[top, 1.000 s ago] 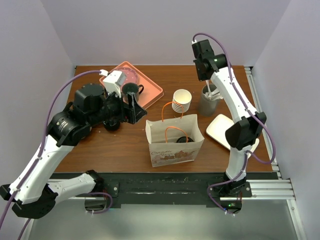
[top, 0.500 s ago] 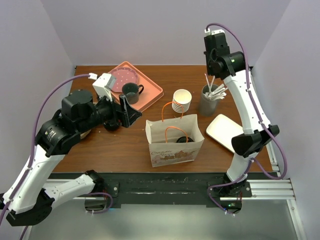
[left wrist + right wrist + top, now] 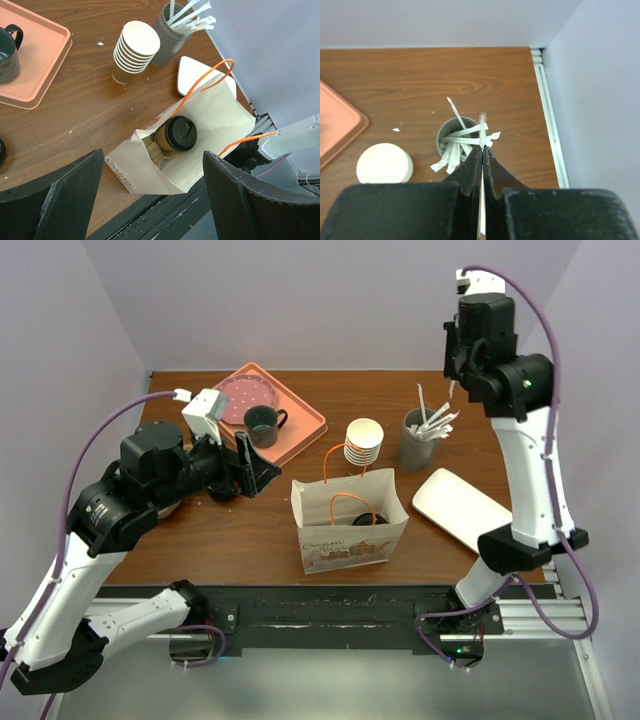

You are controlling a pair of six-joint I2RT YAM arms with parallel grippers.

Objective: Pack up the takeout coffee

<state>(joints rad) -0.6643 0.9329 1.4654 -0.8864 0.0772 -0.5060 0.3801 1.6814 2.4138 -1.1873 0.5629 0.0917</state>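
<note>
A takeout coffee (image 3: pixel 180 134), kraft-brown with a black sip lid, stands in a cardboard carrier inside the open white paper bag (image 3: pixel 215 110) with orange handles. From above, only its lid (image 3: pixel 364 519) shows in the bag (image 3: pixel 345 540). My left gripper (image 3: pixel 262 468) is open and empty, held above the table left of the bag; in the left wrist view (image 3: pixel 154 160) its jaws frame the bag. My right gripper (image 3: pixel 482 148) is shut on a white wrapped straw (image 3: pixel 482 122), held high above the grey straw holder (image 3: pixel 457 131), and shows at the back right (image 3: pixel 455 368).
A stack of white paper cups (image 3: pixel 364 443) and the grey holder (image 3: pixel 415 445) stand behind the bag. A white rectangular plate (image 3: pixel 460 508) lies to its right. A pink tray (image 3: pixel 300 425) at the back left holds a dark green mug (image 3: pixel 262 422).
My right arm has risen and swung to the right, lifting the straw up out of the holder. My left arm has shifted slightly left, jaws still open.
</note>
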